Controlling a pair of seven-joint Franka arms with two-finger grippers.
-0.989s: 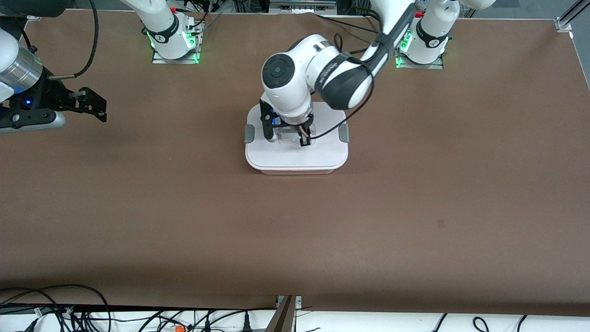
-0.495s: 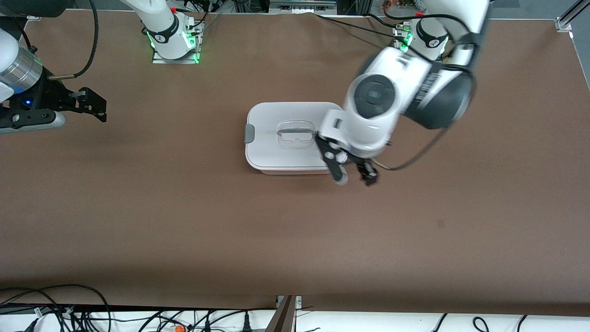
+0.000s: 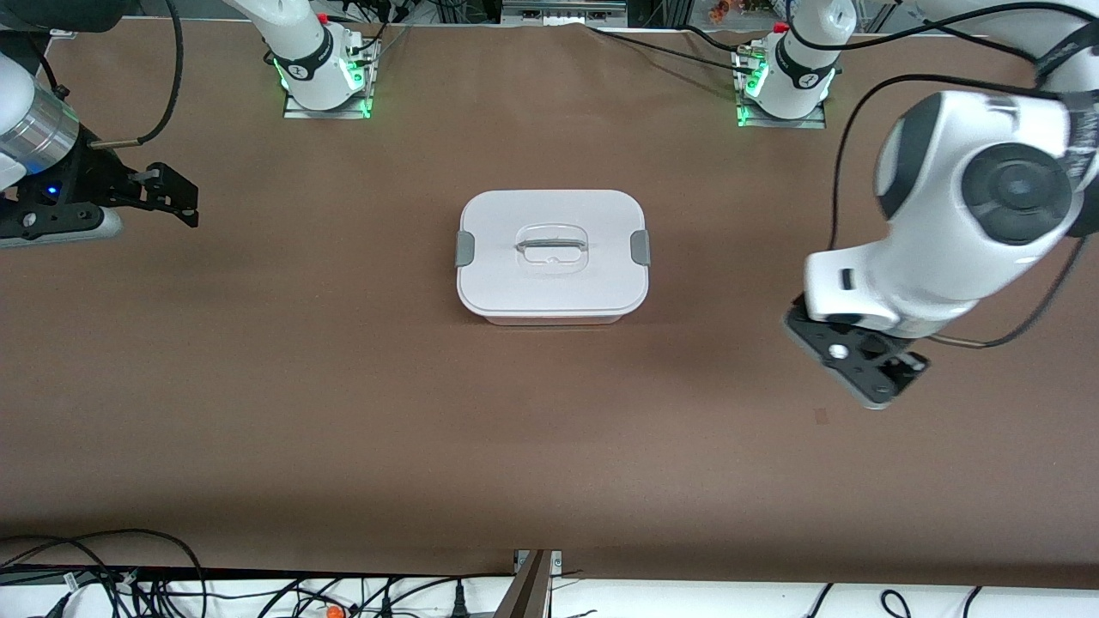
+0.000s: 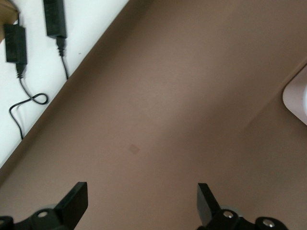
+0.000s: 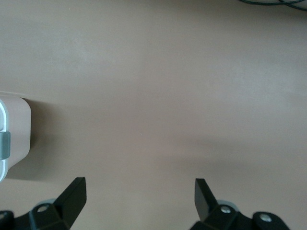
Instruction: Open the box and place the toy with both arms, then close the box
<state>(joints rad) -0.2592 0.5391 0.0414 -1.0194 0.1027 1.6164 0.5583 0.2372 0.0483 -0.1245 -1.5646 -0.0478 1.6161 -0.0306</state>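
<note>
A: What takes up most of the scene?

B: The wide brown bench point(image 3: 343, 412) fills nearly everything. On it, about midway between the two arms' ends and closer to the arms' bases than to the front camera, sits the rounded-rectangular translucent pinkish plastic box point(image 3: 552, 255). Its white lid point(image 3: 584, 287) is on, with a grey side clip point(image 3: 464, 248) at each short end and a recessed clear handle point(image 3: 552, 248) in the middle.

A: And the arms?

B: The white-and-dark-grey left arm point(image 3: 962, 215) hangs over bare bench toward its own end, well apart from the box. Its black two-finger left claw point(image 3: 859, 365) points down with nothing between the fingers; the left wrist view shows both fingertips point(image 4: 74, 201) spread wide over plain brown surface, with only a corner of the box at the edge.

A: The other one?

B: The right arm point(image 3: 34, 146) waits at its own end. The right claw point(image 3: 176, 202) is also spread apart and holds nothing; its wrist view shows the fingertips point(image 5: 72, 196) over bare bench, the box's clipped end in sight to one side.

A: Is the toy visible?

B: It cannot be seen in any view.
</note>
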